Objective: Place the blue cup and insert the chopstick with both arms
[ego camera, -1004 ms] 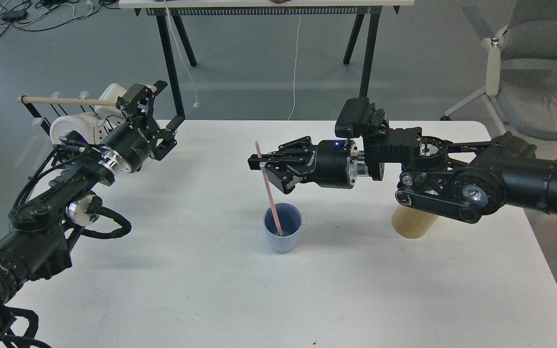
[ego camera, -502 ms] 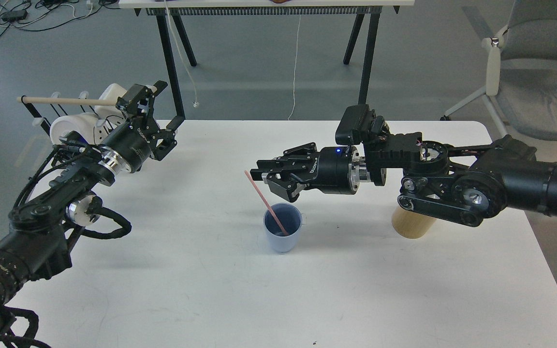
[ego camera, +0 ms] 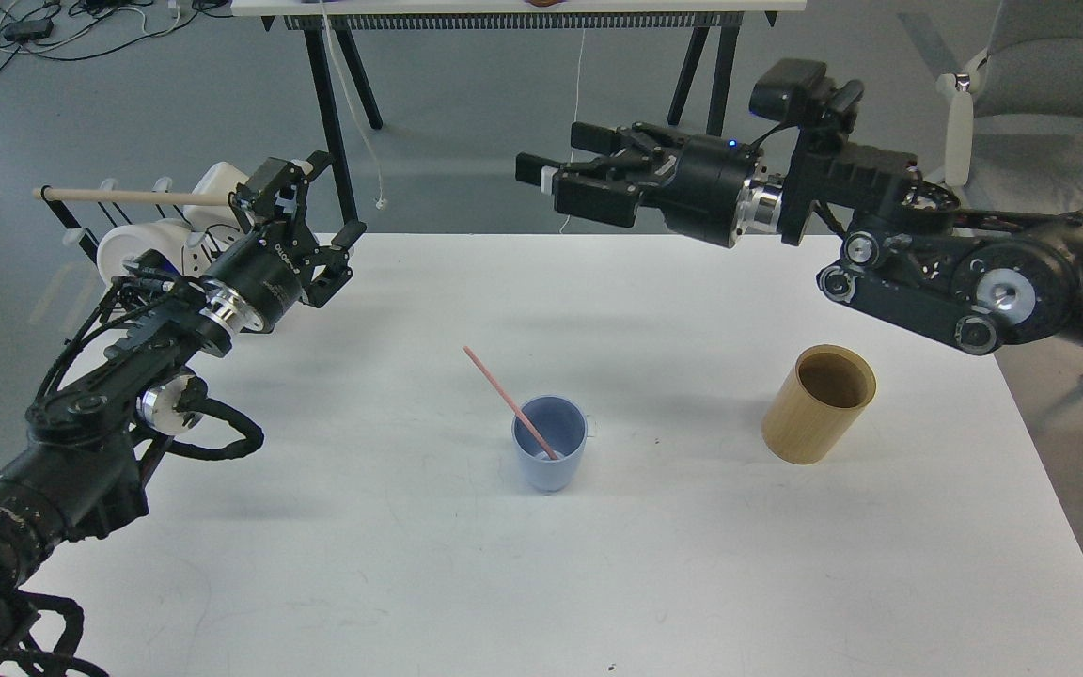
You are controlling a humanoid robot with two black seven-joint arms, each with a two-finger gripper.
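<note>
The blue cup stands upright near the middle of the white table. The pink chopstick rests inside it, leaning up and to the left over the rim. My right gripper is open and empty, raised high above the table's far edge, well up and away from the cup. My left gripper is open and empty at the table's far left corner, next to the wire rack.
A tan cylinder holder stands upright right of the cup. A wire rack with a pale wooden rod and white dishes sits at the far left. A black-legged table and a grey chair stand behind.
My right gripper let go of the chopstick, which tipped left against the cup's rim. The right arm then rose up and back, uncovering the tan holder. The left arm shifted slightly.
</note>
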